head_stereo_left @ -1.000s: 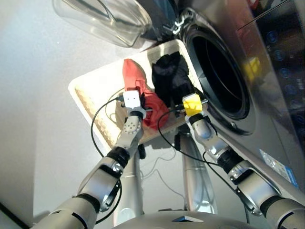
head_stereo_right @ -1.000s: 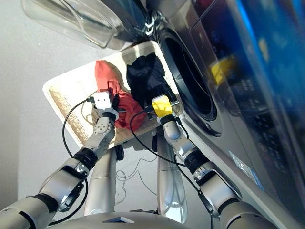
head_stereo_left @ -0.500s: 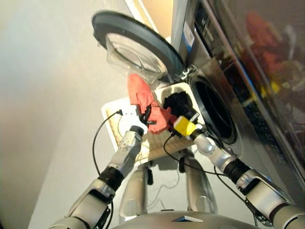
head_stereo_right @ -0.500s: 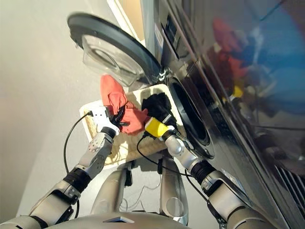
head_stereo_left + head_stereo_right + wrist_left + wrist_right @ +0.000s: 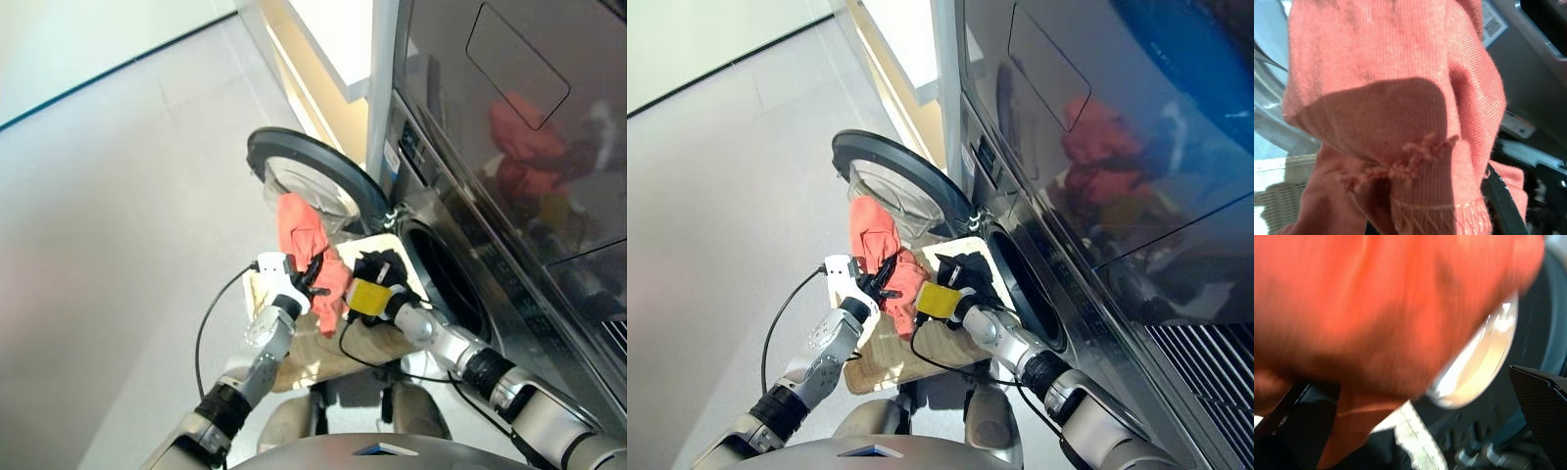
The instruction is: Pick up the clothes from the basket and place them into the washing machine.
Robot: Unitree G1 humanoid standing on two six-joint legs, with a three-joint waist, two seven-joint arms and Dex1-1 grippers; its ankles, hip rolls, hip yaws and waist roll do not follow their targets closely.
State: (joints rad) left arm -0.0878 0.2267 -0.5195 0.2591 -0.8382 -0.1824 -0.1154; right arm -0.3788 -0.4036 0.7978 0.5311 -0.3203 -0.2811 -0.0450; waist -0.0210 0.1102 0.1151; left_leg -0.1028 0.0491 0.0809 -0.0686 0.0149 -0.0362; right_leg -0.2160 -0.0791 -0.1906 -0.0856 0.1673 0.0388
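Our left gripper (image 5: 315, 275) is clamped on the red garment (image 5: 306, 240), fingers pinched into the cloth, and the garment hangs up off the basket (image 5: 294, 357), bunched around the grip. In the left wrist view the red cloth (image 5: 1400, 107) fills nearly everything, with one black finger (image 5: 1506, 208) poking out beside a frayed hem.

Our right gripper (image 5: 377, 277) sits at the black garment (image 5: 384, 266) on the basket's end nearest the porthole; its fingers (image 5: 1542, 404) stand well apart in the right wrist view, with red cloth bulging across between them. We cannot tell whether they grip anything.

The washer (image 5: 490, 196) is on our right, porthole (image 5: 446, 289) dark and open, its rim just beside the basket's edge. The door (image 5: 309, 176) is swung wide open behind the red garment, close to the cloth. Bare floor (image 5: 118, 225) spreads out on our left.
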